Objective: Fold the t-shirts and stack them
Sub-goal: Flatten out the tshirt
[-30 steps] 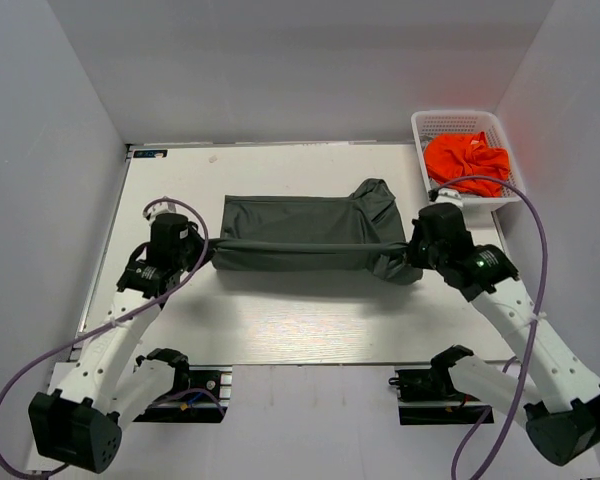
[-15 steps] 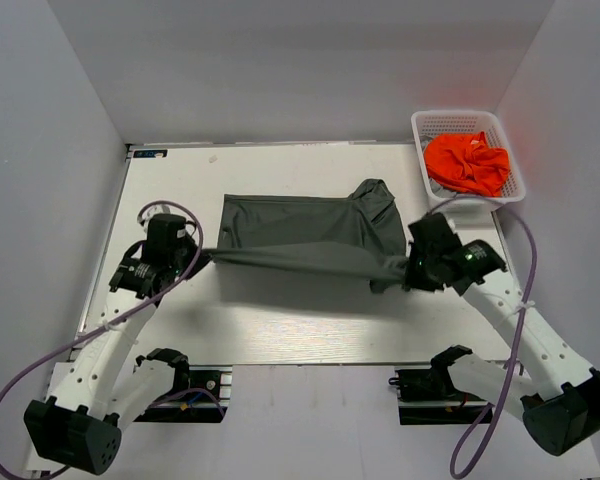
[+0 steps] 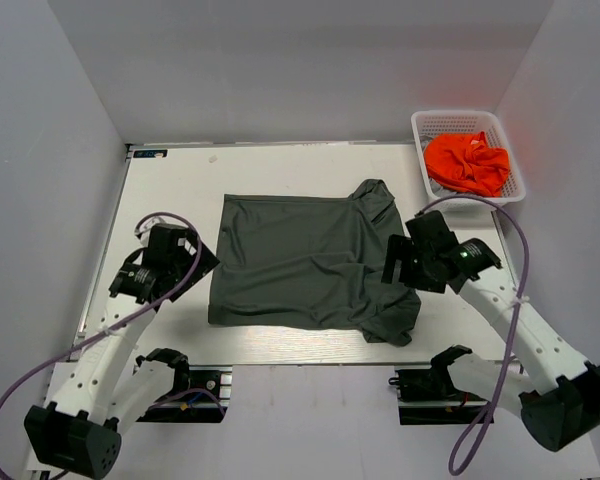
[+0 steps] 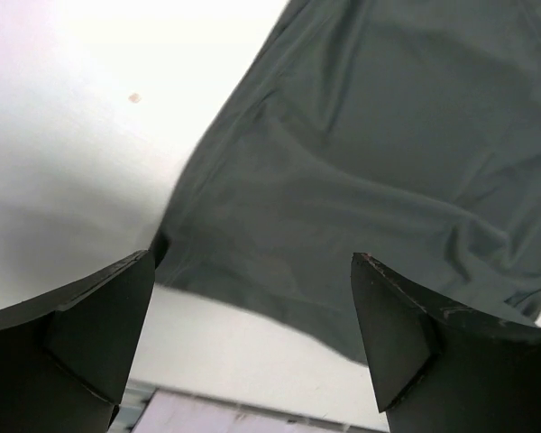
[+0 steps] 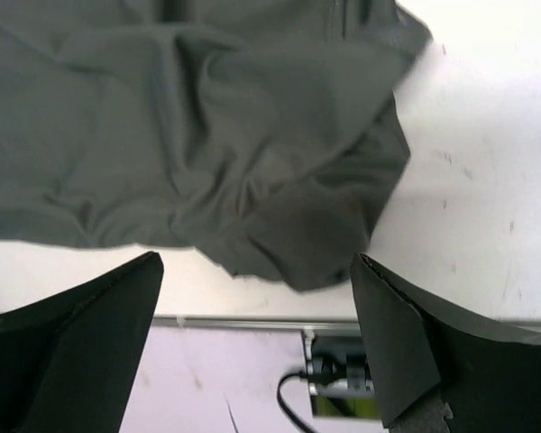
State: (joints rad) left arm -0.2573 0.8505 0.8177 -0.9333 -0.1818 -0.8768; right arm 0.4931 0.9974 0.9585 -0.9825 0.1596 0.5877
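Top external: left gripper (image 3: 200,262) and right gripper (image 3: 393,262), a second ago pinching the olive-grey t-shirt (image 3: 300,262) taut, now stand open and empty; it lies spread flat, ready for folding.

A white rectangular tabletop (image 3: 180,190) fills the middle, boxed in by plain matte grey walls: a back panel (image 3: 300,60) at 12 o'clock and side panels at 9 o'clock (image 3: 40,150) and 3 o'clock (image 3: 575,130). A white plastic lattice basket (image 3: 458,114) sits at the table's 2 o'clock corner. A small dark label (image 3: 150,154) marks the 10 o'clock corner. At 6 o'clock a metal rail (image 3: 310,364) edges the table, with a pale surface (image 3: 310,430) beyond. The light is soft and even, glaring off the tabletop.
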